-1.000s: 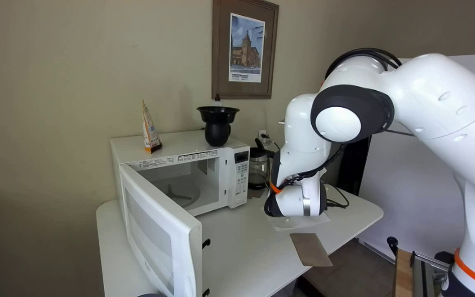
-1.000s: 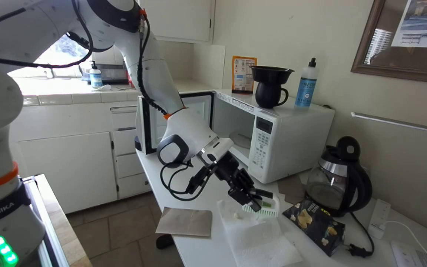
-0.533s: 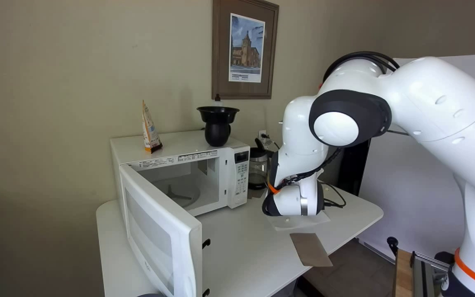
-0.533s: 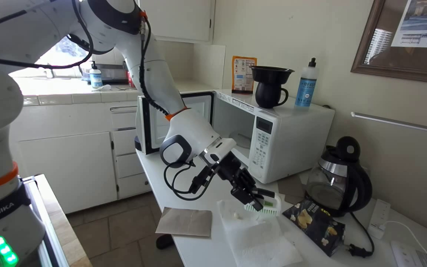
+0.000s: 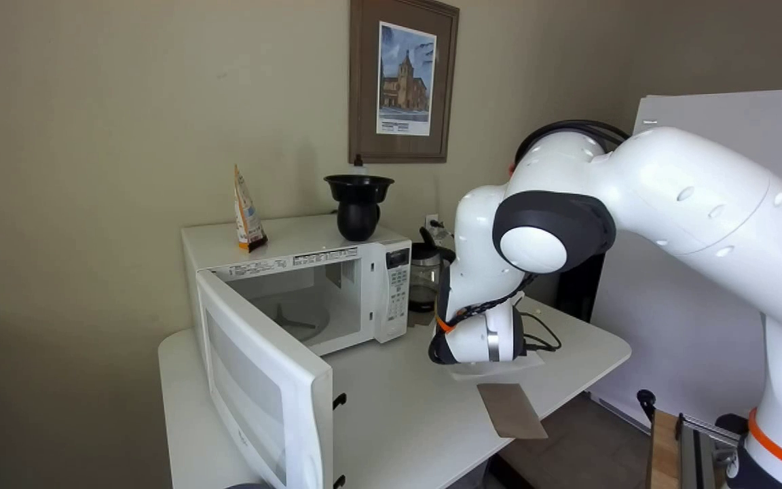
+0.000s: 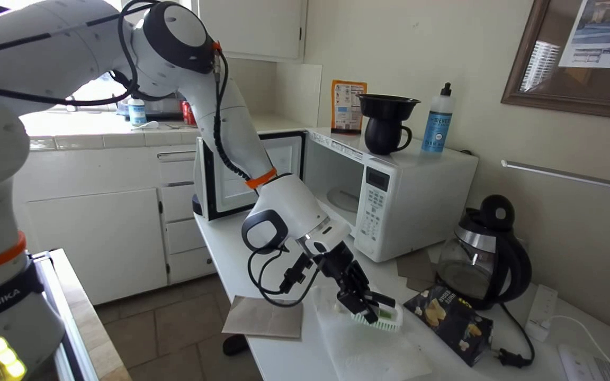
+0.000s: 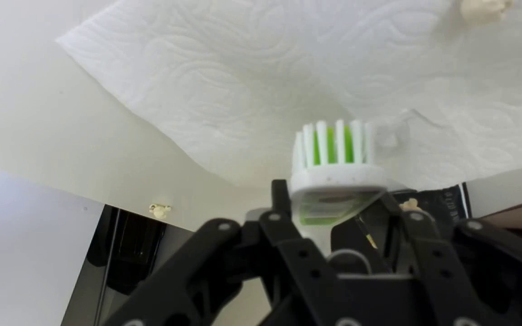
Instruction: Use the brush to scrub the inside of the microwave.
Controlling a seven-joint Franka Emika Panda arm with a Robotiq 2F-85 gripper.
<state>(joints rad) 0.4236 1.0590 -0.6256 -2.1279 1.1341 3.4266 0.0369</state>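
White-and-green brush (image 7: pixel 339 177) in the robot's grasp

It is white, with white bristles, green tufts between them and a green patch on its body. The gripper (image 7: pixel 336 198) is clenched on it over the paper towel (image 6: pixel 374 349); I cannot tell whether brush and towel touch. In an exterior view it is nearer than the white microwave (image 6: pixel 427 203), whose door stands wide. 2 labels (image 5: pixel 325 257) along its top front edge are too small to read. The robot's base (image 6: pixel 24 313) shows "A EMIKA". A bottle (image 6: pixel 437 123) on the microwave has a blue label, and a black printed bag (image 6: pixel 450 324) lies just right of the brush; neither reads clearly.
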